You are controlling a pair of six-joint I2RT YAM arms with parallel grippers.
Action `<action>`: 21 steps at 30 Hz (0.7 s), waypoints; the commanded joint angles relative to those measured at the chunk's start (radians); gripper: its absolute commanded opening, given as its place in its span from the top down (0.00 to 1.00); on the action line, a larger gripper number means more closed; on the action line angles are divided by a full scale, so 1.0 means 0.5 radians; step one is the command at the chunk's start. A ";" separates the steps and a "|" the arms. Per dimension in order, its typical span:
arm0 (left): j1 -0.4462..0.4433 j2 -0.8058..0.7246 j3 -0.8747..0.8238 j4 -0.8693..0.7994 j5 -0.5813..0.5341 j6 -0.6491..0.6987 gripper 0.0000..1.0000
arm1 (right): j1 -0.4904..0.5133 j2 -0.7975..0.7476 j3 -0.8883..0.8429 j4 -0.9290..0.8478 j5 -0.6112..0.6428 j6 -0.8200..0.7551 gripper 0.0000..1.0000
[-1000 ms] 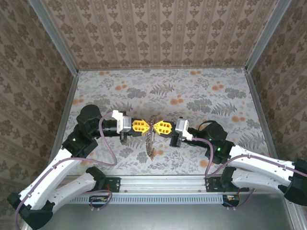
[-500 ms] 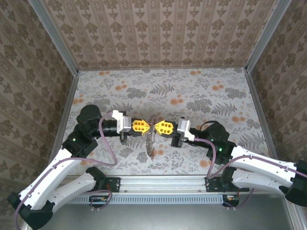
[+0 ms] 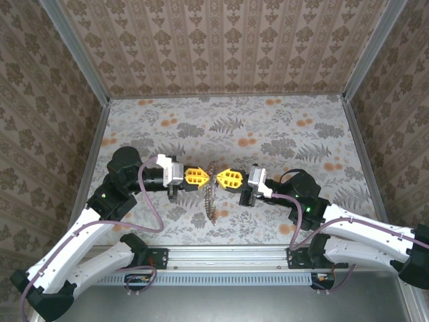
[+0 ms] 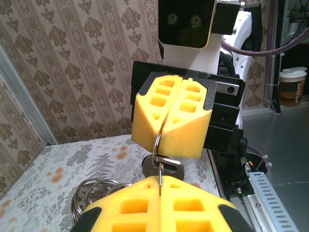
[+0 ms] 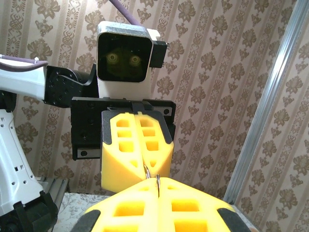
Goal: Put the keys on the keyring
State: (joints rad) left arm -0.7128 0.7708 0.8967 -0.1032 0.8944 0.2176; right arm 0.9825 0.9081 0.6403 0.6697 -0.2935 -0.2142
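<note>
Both grippers meet tip to tip above the middle of the table. My left gripper is shut on a thin metal ring of the keyring, pinched in the seam of its yellow fingers. My right gripper faces it and is shut on the same ring. A dark key hangs on the ring between the two tips. The rest of the keyring dangles below as a chain of loops towards the table. Several of its loops show at the lower left of the left wrist view.
The floral table is walled by patterned panels on three sides. An aluminium rail runs along the near edge by the arm bases. Purple cables loop beside each wrist.
The right wrist has shifted slightly right and towards the near edge, tilting its gripper. The hanging chain swung a little. The left arm has stayed still.
</note>
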 commanded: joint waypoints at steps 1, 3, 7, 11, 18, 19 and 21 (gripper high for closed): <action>-0.007 -0.032 0.000 0.104 0.047 -0.021 1.00 | 0.010 -0.049 0.008 0.007 -0.030 -0.023 1.00; -0.006 -0.032 0.001 0.105 0.048 -0.019 1.00 | 0.008 -0.050 0.005 0.002 -0.038 -0.023 1.00; -0.006 -0.025 0.002 0.108 0.052 -0.025 1.00 | 0.010 -0.032 0.017 0.001 -0.045 -0.015 1.00; -0.006 -0.028 0.002 0.108 0.051 -0.026 1.00 | 0.009 0.002 0.029 0.013 -0.063 -0.005 1.00; -0.007 -0.028 0.003 0.109 0.052 -0.027 1.00 | 0.008 0.024 0.025 0.040 -0.079 0.008 1.00; -0.005 -0.026 0.006 0.108 0.054 -0.027 1.00 | 0.009 0.021 0.023 0.037 -0.079 0.011 1.00; -0.007 -0.026 0.003 0.108 0.053 -0.027 1.00 | 0.011 0.014 0.018 0.044 -0.076 0.011 1.00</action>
State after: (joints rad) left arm -0.7128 0.7708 0.8967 -0.1032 0.8948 0.2176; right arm 0.9825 0.9203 0.6403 0.6701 -0.3115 -0.2134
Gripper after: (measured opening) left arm 0.060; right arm 0.066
